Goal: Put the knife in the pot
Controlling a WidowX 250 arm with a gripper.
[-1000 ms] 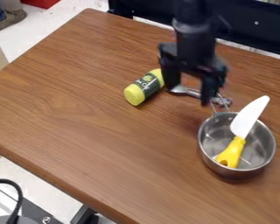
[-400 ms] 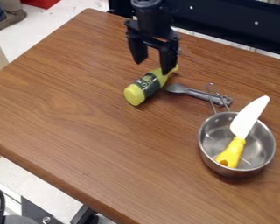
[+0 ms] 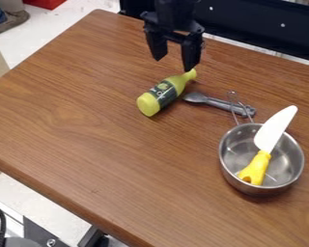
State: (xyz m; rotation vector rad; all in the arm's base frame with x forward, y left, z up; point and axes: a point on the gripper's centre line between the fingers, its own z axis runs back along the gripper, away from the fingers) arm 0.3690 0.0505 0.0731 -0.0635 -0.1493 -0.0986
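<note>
One black gripper point(image 3: 175, 62), mine: fingers spread wide, nothing between them; hung beside the table's far edge, just beyond the neck of the yellow-green bottle point(image 3: 163, 92).

One toy knife point(image 3: 275, 129): in the metal pot point(image 3: 228, 163), yellow handle down inside, white blade slanting up and out past the rim. By my judgement, placement is done; the step in hand is withdrawal.

Handling note: fingers best kept spread, lifted straight up before any sideways travel, so that no tip catches the bottle neck and sets it rolling. The knife is best left alone; a knock on the raised blade could lever it out.

One wire handle point(image 3: 234, 110): on the pot, pointing toward the far edge, over the grey spoon point(image 3: 215, 102). Bumping either could turn the pot.

One wooden table point(image 3: 105, 144): far edge running from the upper-left corner down behind my gripper, near edge slanting across the lower left. Room for moving: the broad stretch of wood from the bottle to the upper-left corner and the near edge. Tighter ground: bottle, spoon and pot, set close together.
</note>
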